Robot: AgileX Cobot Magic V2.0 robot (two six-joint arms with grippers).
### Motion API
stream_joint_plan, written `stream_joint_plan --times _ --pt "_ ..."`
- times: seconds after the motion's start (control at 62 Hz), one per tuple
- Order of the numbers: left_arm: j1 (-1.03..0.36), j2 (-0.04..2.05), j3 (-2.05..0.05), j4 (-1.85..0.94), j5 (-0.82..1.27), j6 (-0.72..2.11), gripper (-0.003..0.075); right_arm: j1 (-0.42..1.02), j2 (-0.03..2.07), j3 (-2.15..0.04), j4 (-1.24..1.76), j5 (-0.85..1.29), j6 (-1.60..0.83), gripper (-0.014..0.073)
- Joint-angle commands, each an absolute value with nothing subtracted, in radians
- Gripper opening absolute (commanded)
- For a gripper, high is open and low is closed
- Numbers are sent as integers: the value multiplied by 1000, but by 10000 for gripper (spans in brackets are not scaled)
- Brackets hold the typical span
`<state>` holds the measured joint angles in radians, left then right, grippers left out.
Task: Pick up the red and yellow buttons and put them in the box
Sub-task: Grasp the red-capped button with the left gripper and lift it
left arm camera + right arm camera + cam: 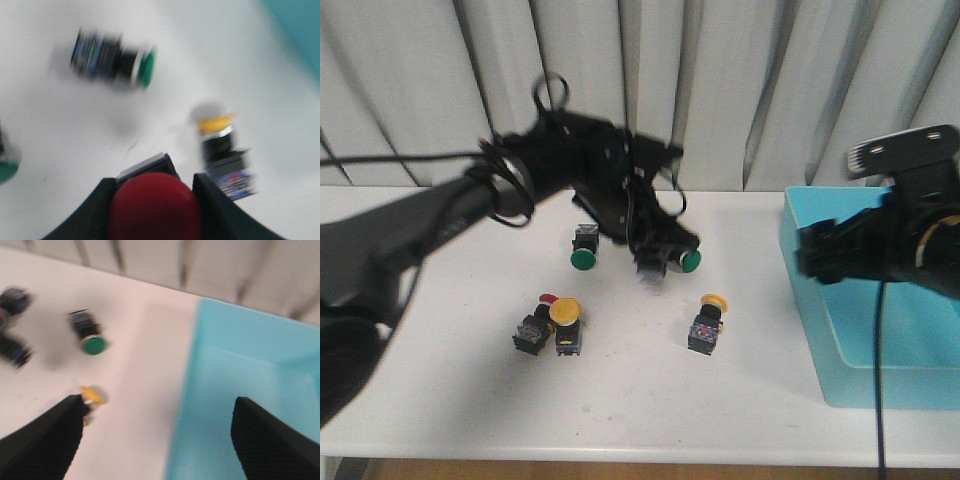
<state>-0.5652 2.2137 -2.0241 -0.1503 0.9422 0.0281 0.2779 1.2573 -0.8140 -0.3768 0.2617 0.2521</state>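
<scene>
My left gripper (653, 262) hangs over the middle of the table, shut on a red button (155, 207) whose round cap fills the gap between the fingers. A yellow button (708, 322) lies on the table just to the right of it (222, 150), toward the front. Further left, another red button (533, 328) and another yellow button (566, 325) lie side by side. The light-blue box (870, 330) stands at the right. My right gripper (820, 252) is open and empty over the box's left wall (157, 405), one finger over the table and the other over the box (250, 385).
Two green-capped buttons (583, 250) (688, 260) lie behind the held button, one on each side of my left gripper. Grey curtains hang behind the table. The table's front edge runs along the bottom of the front view.
</scene>
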Motion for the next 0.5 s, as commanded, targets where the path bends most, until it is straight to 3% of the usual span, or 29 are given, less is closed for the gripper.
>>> stream_joint_plan --times 0.0,0.194,0.484 --pt "-563 2059 -2061 -302 929 122 -8 373 1234 -847 -387 197 151 580" --pt "-563 1956 -2061 -519 1010 317 -8 483 1234 -847 -386 192 100 580" --pt "-563 1892 -2048 -666 1070 369 -8 494 1226 -847 -361 164 100 580"
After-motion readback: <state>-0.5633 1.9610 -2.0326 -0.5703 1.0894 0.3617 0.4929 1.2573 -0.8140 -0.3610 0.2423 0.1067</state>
